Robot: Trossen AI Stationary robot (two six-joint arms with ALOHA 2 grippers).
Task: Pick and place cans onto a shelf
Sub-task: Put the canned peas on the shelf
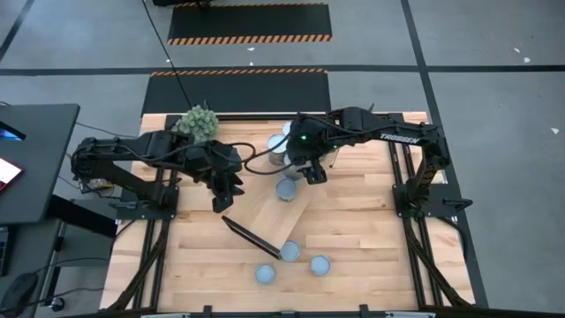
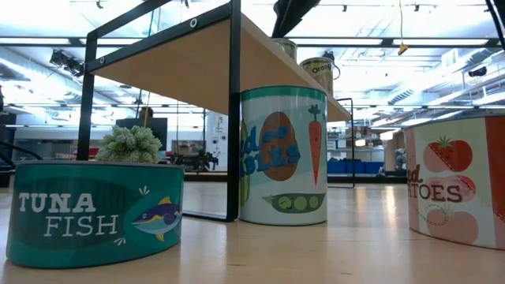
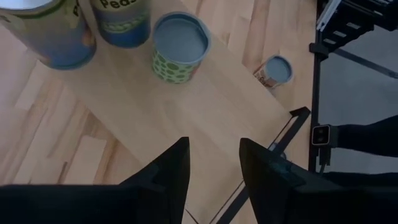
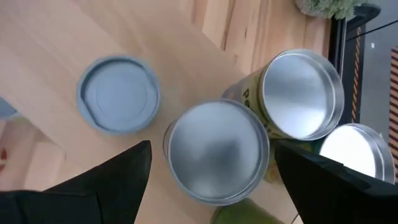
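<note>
The shelf (image 1: 265,216) is a light-wood board on a black frame, lying slantwise across the table's middle. Several cans stand on it: a blue-topped one (image 1: 287,188) and silver-topped ones (image 1: 278,159) toward its far end. Three more cans (image 1: 290,252) (image 1: 265,274) (image 1: 320,265) stand on the table near the front. My right gripper (image 4: 212,146) hangs open above a silver-topped can (image 4: 214,168), one finger on either side and clear of it. My left gripper (image 3: 214,165) is open over the bare board (image 3: 205,106), holding nothing.
A green bushy plant (image 1: 199,120) stands at the table's far left. In the low view, a tuna can (image 2: 95,213), a peas-and-carrot can (image 2: 282,154) and a tomato can (image 2: 458,181) stand near the shelf's black leg (image 2: 233,118). Bare tabletop lies right of the shelf (image 1: 362,212).
</note>
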